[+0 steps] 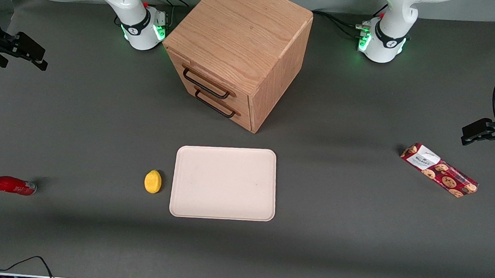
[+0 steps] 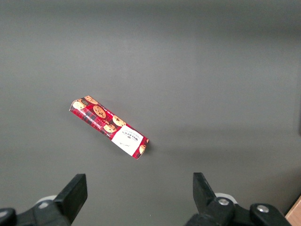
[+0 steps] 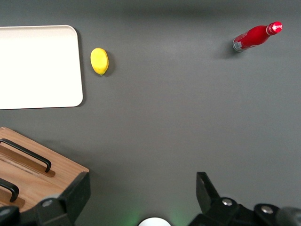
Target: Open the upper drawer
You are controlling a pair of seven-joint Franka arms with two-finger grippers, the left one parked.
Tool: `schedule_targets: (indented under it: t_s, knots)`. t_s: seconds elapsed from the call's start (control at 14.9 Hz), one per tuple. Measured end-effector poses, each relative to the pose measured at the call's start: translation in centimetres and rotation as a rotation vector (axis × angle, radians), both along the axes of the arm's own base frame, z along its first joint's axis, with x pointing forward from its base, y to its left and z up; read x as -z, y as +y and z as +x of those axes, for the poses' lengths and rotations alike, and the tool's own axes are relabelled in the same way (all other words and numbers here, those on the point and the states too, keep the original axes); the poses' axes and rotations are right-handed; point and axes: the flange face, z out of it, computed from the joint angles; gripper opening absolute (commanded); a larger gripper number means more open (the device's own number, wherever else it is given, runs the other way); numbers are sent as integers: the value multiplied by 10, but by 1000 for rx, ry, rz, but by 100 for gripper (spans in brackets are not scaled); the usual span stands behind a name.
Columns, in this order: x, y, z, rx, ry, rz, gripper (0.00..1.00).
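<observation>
The oak cabinet [image 1: 238, 36] stands at the middle of the table, farther from the front camera than the tray. The upper drawer [image 1: 197, 74] with its black bar handle [image 1: 205, 85] is closed, flush above the bottom drawer [image 1: 232, 113]. In the right wrist view the upper drawer's handle [image 3: 9, 188] shows only in part, beside the bottom drawer's handle [image 3: 26, 153]. My right gripper [image 1: 37, 56] hangs in the air toward the working arm's end of the table, well apart from the cabinet. It is open and empty [image 3: 141, 188], with bare table between its fingers.
A cream tray [image 1: 224, 182] lies nearer the front camera than the cabinet, with a lemon [image 1: 152, 181] beside it. A red bottle [image 1: 9, 184] lies toward the working arm's end. A cookie packet [image 1: 439, 170] lies toward the parked arm's end.
</observation>
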Motion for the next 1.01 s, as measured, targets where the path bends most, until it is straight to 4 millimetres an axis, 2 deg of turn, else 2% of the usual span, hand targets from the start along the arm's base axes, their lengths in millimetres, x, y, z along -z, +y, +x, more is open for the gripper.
schedule_targets:
  t_s: [0.81, 0.94, 1.01]
  knots:
    - [5, -3, -2, 6, 37, 2, 100]
    - [5, 6, -2, -10, 39, 26, 100]
    - [5, 17, -3, -28, 40, 43, 100]
